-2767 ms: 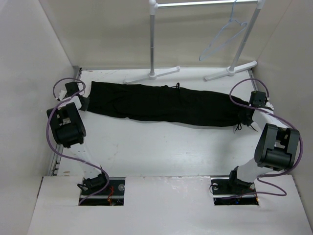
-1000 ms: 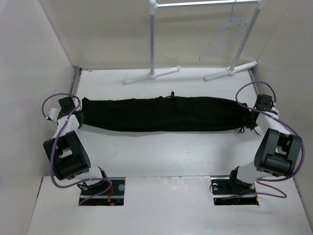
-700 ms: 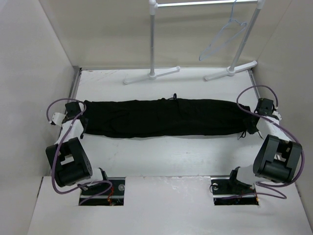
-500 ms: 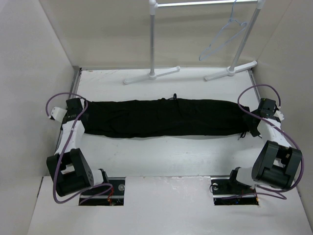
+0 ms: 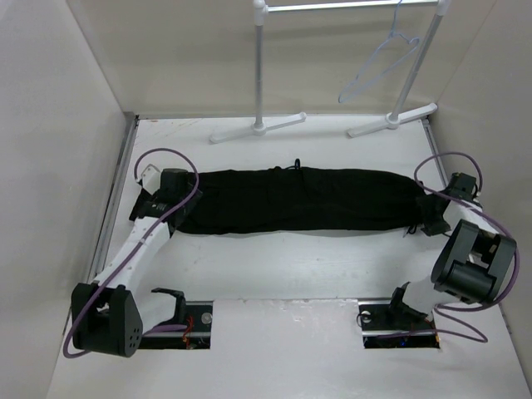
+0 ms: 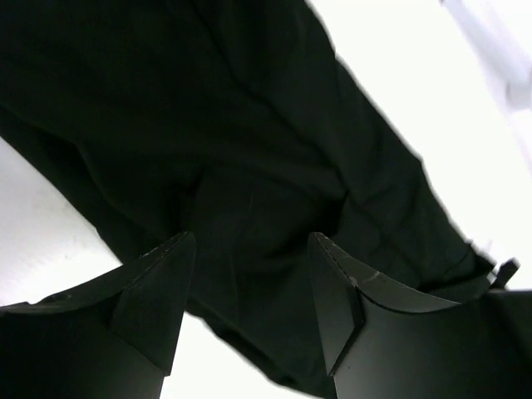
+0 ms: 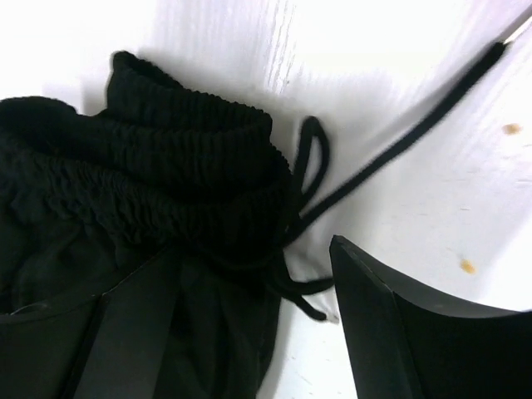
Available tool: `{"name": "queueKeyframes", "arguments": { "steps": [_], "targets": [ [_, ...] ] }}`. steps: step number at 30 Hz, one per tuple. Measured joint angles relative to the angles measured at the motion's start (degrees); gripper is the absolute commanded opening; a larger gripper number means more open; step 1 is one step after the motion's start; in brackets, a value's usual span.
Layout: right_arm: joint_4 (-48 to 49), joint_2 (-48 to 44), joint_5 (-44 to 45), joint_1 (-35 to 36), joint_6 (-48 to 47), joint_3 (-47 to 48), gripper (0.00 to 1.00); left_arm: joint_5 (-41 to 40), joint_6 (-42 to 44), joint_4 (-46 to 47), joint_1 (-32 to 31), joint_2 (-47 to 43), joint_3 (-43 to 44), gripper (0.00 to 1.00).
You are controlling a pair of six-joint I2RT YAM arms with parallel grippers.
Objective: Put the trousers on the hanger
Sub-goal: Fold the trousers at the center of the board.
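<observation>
Since a moment ago, the left claw (image 6: 249, 249) has swung inward over the left end of the trousers (image 5: 299, 198), jaws wide. The right claw (image 7: 249, 258) gapes wide at their waistband end. The hanger (image 5: 378, 71) hangs beyond the trousers, well apart.

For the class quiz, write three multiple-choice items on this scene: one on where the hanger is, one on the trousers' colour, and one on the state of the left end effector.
1. Where is the hanger?
A) hooked on the rack's top bar
B) on the floor
C) in a drawer

2. What colour are the trousers?
A) grey
B) black
C) blue

3. The left end effector is:
A) shut on the hanger
B) out of view
C) open above the trousers

Answers:
1 A, its hook hangs from the bar at the far right.
2 B, the cloth is black in every view.
3 C, the left wrist view shows its fingers apart over the cloth.
</observation>
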Motion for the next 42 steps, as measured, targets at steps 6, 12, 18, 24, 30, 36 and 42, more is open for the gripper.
{"name": "queueKeyframes", "arguments": {
  "steps": [6,12,18,24,30,36,42],
  "targets": [
    [3.3,4.1,-1.9,2.0,4.0,0.1,0.71,2.1,0.0,0.6,-0.8,-0.7,-1.1,0.52],
    [5.3,5.7,-1.4,3.1,8.8,0.1,0.10,2.8,0.1,1.2,-0.3,-2.1,-1.4,0.51],
    [2.6,-2.1,3.8,3.0,7.4,0.2,0.08,2.8,0.1,1.0,-1.3,-2.7,-1.2,0.52],
    [-4.0,-19.2,9.4,-0.7,1.6,7.0,0.08,2.1,0.1,-2.1,-9.0,-2.2,3.7,0.53],
    [-8.2,-26.4,12.3,2.2,-4.2,19.6,0.09,0.5,0.0,-4.4,-16.1,-2.0,11.7,0.55],
    [-11.6,-27.3,14.8,18.8,-7.1,26.1,0.10,0.3,0.1,-7.8,-14.8,-5.8,12.6,0.58],
    [-15.4,-19.1,24.6,46.8,-5.1,33.3,0.10,1.1,0.4,-10.2,-7.0,-11.6,12.5,0.59]
  ]
}}
